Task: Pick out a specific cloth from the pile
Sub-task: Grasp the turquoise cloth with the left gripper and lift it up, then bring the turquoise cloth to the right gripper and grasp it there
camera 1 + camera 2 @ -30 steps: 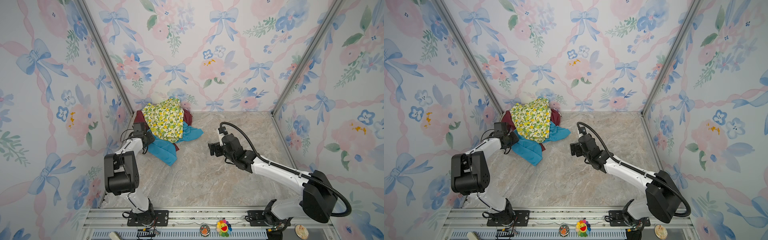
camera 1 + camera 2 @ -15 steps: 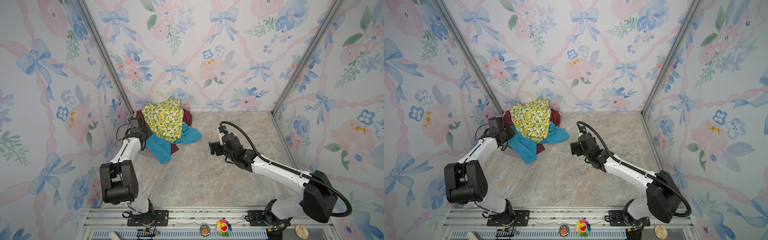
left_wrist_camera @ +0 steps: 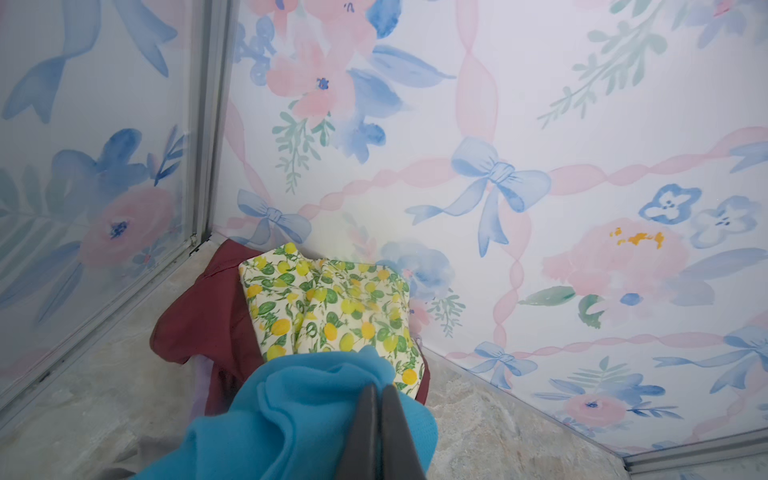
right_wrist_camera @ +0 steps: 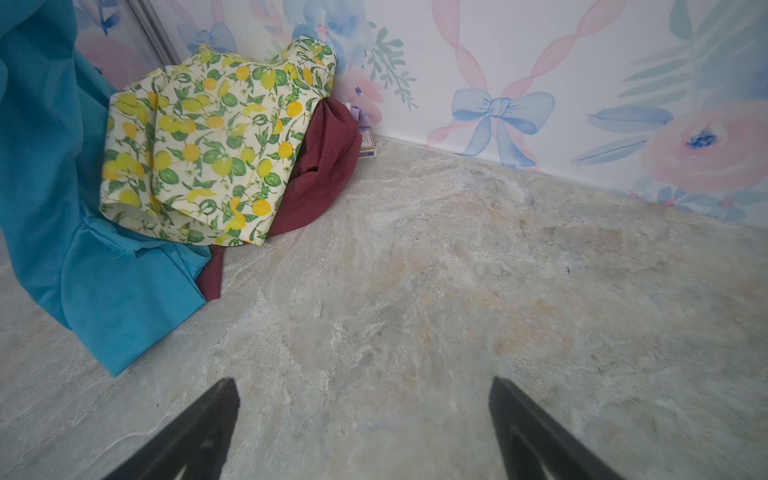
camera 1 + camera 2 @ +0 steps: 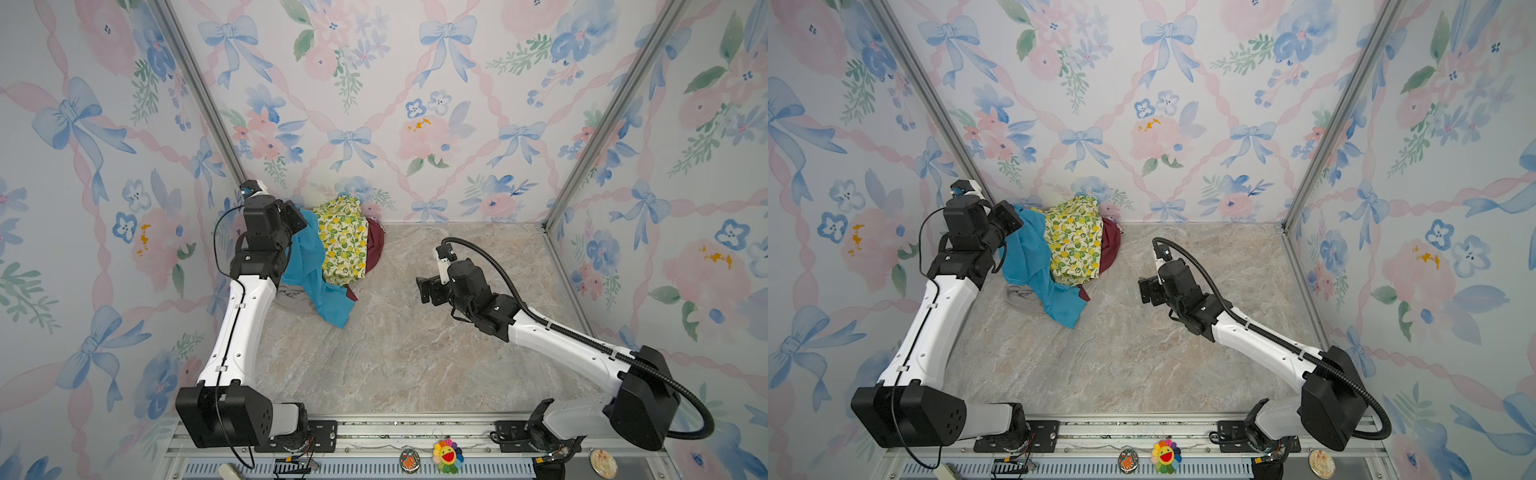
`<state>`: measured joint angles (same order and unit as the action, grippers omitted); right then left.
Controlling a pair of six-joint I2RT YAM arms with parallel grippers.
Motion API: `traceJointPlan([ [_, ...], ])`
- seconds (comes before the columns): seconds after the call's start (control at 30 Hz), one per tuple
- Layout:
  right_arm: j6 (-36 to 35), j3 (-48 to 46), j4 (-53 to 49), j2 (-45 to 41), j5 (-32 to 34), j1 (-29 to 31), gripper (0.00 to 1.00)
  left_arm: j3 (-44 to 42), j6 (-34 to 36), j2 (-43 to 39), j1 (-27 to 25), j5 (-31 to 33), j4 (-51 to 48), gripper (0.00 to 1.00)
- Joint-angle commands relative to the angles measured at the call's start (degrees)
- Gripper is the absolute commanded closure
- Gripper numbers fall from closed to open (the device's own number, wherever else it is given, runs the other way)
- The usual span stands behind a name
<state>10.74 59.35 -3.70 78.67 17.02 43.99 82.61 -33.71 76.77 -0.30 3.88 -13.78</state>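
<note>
Pinching a fold of the cloth (image 3: 307, 415), the left fingers (image 3: 361, 432) sit clamped together on the turquoise fabric, raised near the enclosure's corner. From there the cloth hangs down beside the pile (image 5: 353, 266). Its lower end lies on the tabletop (image 5: 415, 353), and part of it seems tucked under the lemon-print cloth (image 5: 1073, 245). That overlap is probably the point to watch. A slow pull up and away toward the bare tabletop should slide the cloth free without dragging the lemon-print cloth or the maroon cloth (image 5: 1111, 249) along. The right fingers (image 4: 199, 432) are spread wide and hold nothing, low over the tabletop and well apart from the pile. They could pin the pile if it shifts.
</note>
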Motion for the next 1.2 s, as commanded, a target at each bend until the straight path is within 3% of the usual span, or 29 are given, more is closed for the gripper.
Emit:
traceJointPlan([
  [0.0,-1.8,1.5,1.8,-2.8,-2.9,0.6,0.03,4.6,-0.1,-2.5,-3.2,0.5,1.1,1.00],
  [0.33,-0.7,-0.7,17.4,-4.6,-9.2,1.9,0.03,10.9,0.9,-1.9,-17.5,-0.1,1.1,1.00],
  [0.67,-1.5,-0.8,35.2,1.5,-10.4,5.1,0.03,10.7,1.1,1.5,-29.8,0.6,1.2,1.00],
  [0.97,-1.7,0.1,45.1,7.6,-3.6,4.9,0.02,7.7,0.4,1.3,-36.5,-2.8,1.3,1.00],
  [1.07,-2.3,0.0,46.9,7.9,-2.2,4.6,0.30,5.7,0.6,0.6,-37.2,-4.8,1.4,1.00],
  [1.17,-2.5,-0.4,48.5,7.1,-1.8,4.1,0.66,3.1,0.6,-0.8,-37.3,-5.6,1.5,1.00],
])
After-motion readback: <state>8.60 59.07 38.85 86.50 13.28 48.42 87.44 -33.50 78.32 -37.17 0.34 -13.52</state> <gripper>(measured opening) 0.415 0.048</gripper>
